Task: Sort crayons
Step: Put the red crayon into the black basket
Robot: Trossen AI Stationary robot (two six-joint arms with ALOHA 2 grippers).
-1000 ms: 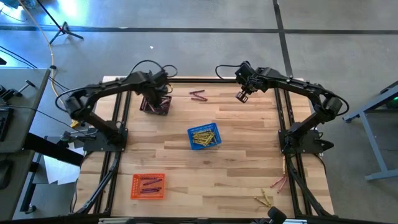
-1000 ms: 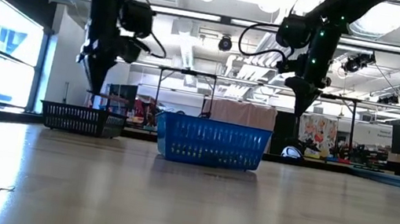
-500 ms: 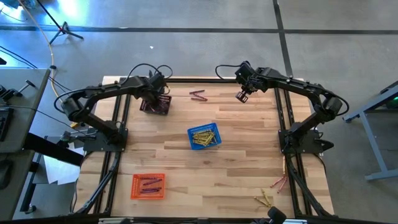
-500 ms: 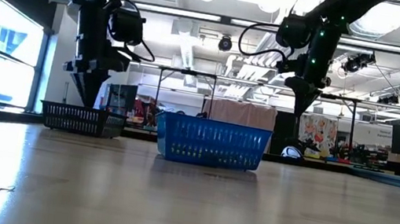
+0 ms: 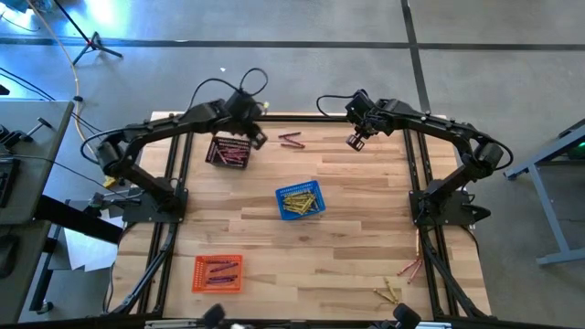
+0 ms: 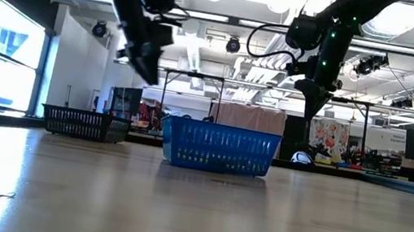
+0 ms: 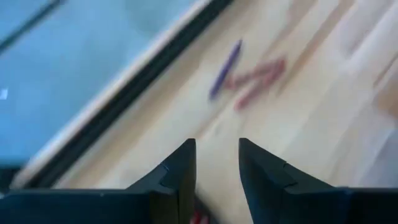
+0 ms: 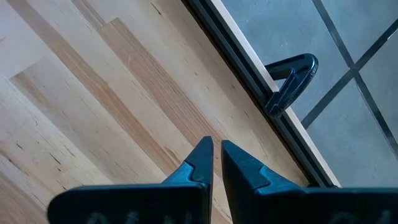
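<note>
My left gripper (image 5: 259,139) (image 7: 217,152) hangs open and empty above the table, between the black basket (image 5: 228,151) and three loose crayons (image 5: 291,140). In its wrist view these show as a purple crayon (image 7: 225,59) and two red-pink ones (image 7: 258,81), flat on the wood. The black basket holds red-pink crayons, the blue basket (image 5: 300,201) yellow ones, the orange basket (image 5: 218,272) purple ones. My right gripper (image 5: 355,140) (image 8: 216,146) hangs shut and empty above bare wood at the far right.
More loose crayons (image 5: 400,279) lie at the table's near right corner. The black frame rail (image 8: 261,93) runs along the far edge close to both grippers. Bare wood lies between the blue basket and the near edge.
My left gripper has risen from just above the black basket and swung toward the table's right, toward the loose crayons, tipping its fingers up from steeply down to a shallower slant. The black basket now shows uncovered from above.
</note>
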